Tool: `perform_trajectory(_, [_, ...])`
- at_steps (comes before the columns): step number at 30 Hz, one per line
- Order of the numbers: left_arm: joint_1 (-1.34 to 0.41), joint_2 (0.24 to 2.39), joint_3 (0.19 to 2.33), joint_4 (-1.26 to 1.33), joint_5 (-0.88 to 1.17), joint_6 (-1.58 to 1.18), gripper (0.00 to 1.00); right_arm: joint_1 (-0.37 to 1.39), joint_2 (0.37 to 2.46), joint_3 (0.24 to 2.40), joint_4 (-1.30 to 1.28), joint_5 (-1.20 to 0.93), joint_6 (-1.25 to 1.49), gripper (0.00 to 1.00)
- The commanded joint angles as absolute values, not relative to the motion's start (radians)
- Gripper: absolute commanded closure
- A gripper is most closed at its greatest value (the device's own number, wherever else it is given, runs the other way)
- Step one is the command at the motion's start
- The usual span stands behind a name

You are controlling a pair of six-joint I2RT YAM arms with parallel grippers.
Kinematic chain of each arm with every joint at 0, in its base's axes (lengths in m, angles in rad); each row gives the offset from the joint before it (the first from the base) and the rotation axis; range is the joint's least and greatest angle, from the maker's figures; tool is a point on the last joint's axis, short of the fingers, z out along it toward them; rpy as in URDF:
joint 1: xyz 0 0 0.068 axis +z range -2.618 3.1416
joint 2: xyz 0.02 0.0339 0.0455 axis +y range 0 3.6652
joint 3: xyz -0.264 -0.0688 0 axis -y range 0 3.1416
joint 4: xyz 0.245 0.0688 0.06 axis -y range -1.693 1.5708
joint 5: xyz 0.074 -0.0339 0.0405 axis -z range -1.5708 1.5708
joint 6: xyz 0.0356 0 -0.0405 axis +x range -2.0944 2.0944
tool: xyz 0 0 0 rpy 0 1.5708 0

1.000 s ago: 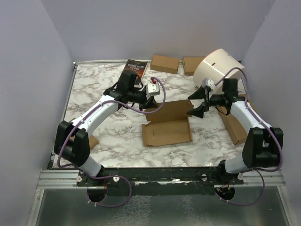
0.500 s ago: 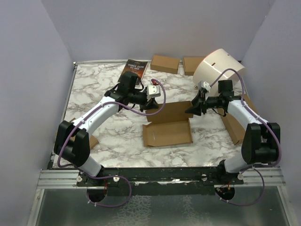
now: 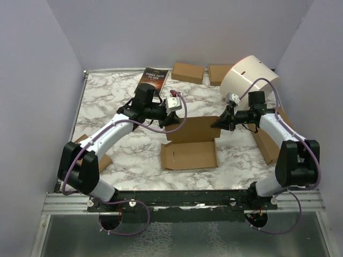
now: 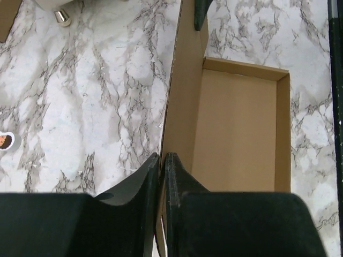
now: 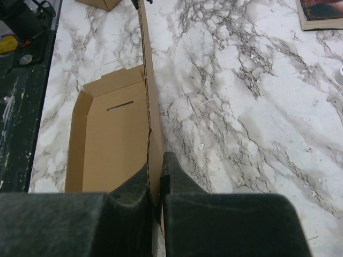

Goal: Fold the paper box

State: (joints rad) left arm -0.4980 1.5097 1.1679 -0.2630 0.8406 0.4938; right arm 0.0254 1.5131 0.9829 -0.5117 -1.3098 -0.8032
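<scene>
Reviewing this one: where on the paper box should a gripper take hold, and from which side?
Grip the paper box by its upright panel, at the short ends: left gripper from the left, right gripper from the right. The panel stands on edge, both faces exposed for a pinch.

On my overhead feed the marbled tabletop (image 3: 107,101) carries the paper box (image 3: 190,154) at its centre, with the tray open upward and the far panel standing up. A dark-covered book (image 3: 153,78) lies flat at 11 o'clock. There is a small brown box (image 3: 187,72) at 12 and a second brown box (image 3: 218,74) at 1. A white drum-shaped thing (image 3: 247,80) sits at 2 (I can't tell what it is). Flat brown cardboard (image 3: 265,142) lies at 3, and a third brown box (image 3: 102,159), partly hidden, at 8.
</scene>
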Motion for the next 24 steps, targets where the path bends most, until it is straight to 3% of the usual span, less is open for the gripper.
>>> perform_trajectory(1, [-0.500,1.403,1.122,-0.118,0.738,0.361,0.85,0.031,1.465,0.996,-0.534,-1.327,-0.838,0.99])
perform_trajectory(5, [-0.495,1.279,1.007,0.019,0.569,0.178,0.72,0.031,1.430,0.975,-0.508,-1.318,-0.835,0.99])
perform_trajectory(10, [-0.484,1.017,0.779,0.141,0.252,-0.125,0.40,0.031,1.408,0.959,-0.489,-1.304,-0.827,0.99])
perform_trajectory(12, [-0.482,0.905,0.672,0.171,0.180,-0.224,0.32,0.031,1.403,0.954,-0.485,-1.304,-0.826,0.99])
perform_trajectory(15, [-0.480,0.779,0.527,0.188,0.164,-0.342,0.37,0.031,1.398,0.951,-0.484,-1.305,-0.828,0.99])
perform_trajectory(17, [-0.478,0.751,0.465,0.176,0.154,-0.415,0.46,0.031,1.393,0.948,-0.482,-1.304,-0.828,0.99])
perform_trajectory(22, [-0.479,0.763,0.331,0.243,0.180,-0.540,0.50,0.031,1.381,0.939,-0.477,-1.303,-0.832,0.99])
perform_trajectory(24, [-0.478,0.787,0.300,0.315,0.188,-0.572,0.58,0.031,1.378,0.936,-0.474,-1.304,-0.832,0.99])
